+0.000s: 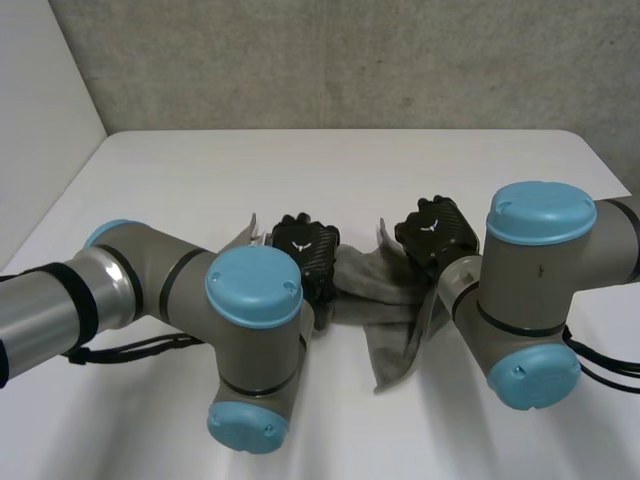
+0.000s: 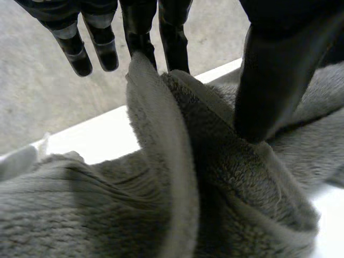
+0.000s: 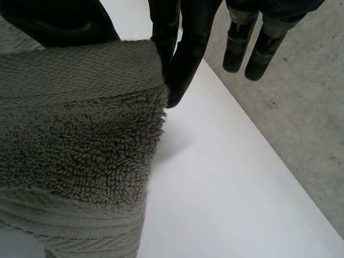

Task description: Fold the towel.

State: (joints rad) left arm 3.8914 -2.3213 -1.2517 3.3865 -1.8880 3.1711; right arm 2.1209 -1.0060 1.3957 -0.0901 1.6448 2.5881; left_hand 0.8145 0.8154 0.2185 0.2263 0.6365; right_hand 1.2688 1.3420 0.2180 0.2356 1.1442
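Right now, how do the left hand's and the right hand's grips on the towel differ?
The left hand pinches a bunched, rolled-over ridge of the towel; the right hand pinches a flat corner. The left hand holds the towel partway along, the right hand its right end. Both pinch thumb against fingers.

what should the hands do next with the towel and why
Probably draw the two hands apart to stretch it flat. The left hand and right hand each pinch the towel at its upper edge, but it sags crumpled between them, trailing onto the table.
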